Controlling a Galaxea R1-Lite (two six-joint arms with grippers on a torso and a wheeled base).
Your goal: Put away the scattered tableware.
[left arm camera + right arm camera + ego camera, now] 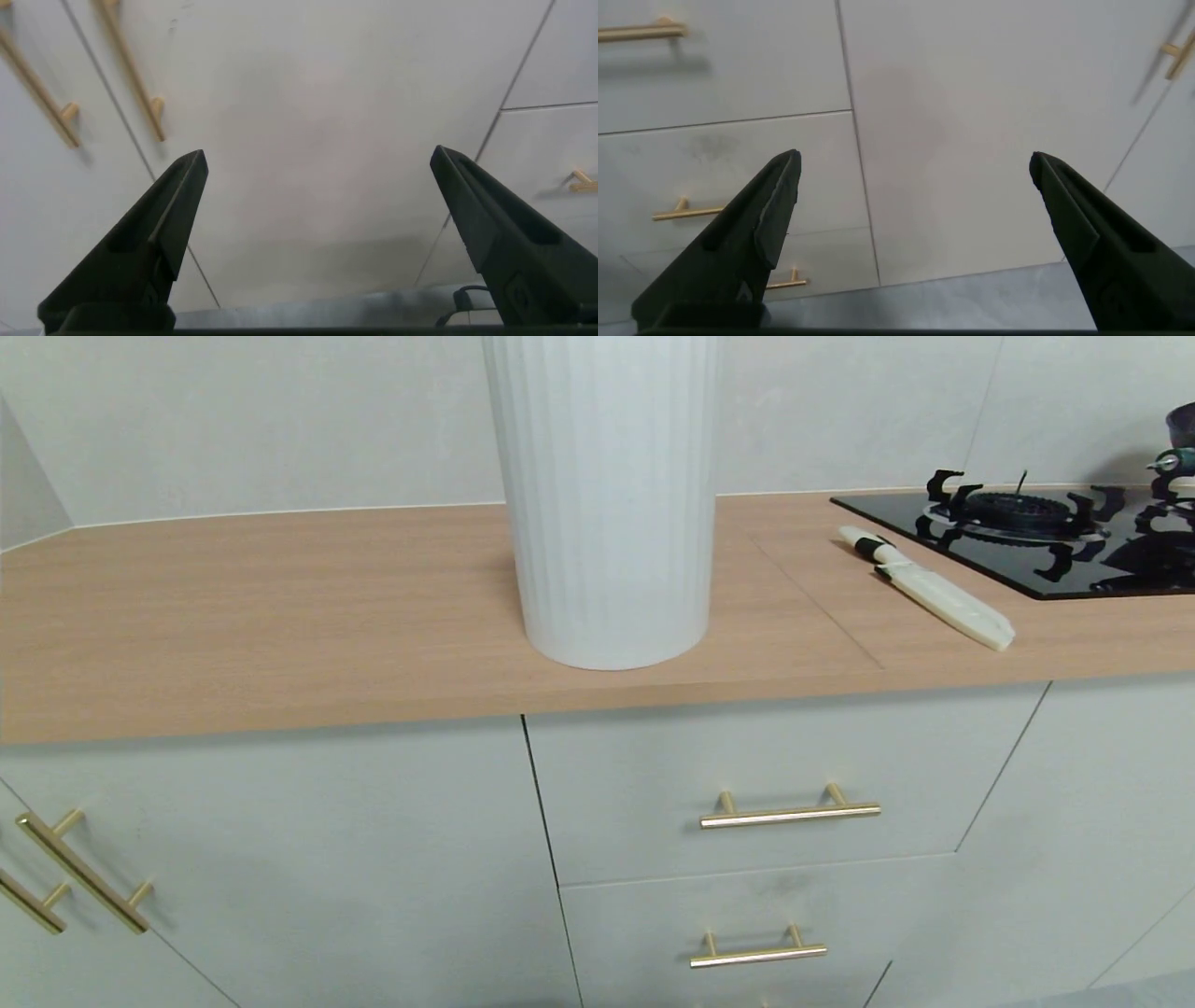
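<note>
A tall white ribbed container (609,495) stands on the wooden countertop (261,616) near its front edge. To its right a white knife (924,584) with a black band on its handle lies flat beside the stove. My left gripper (318,163) is open and faces pale cabinet doors below the counter, with nothing between its fingers. My right gripper (915,163) is open too and faces the drawer fronts, holding nothing.
A black glass hob (1036,537) with a burner grate sits at the counter's far right. Below the counter are grey drawers with brass handles (790,812) and cabinet doors with brass handles (84,873) at the left. A grey floor strip (971,303) lies under the cabinets.
</note>
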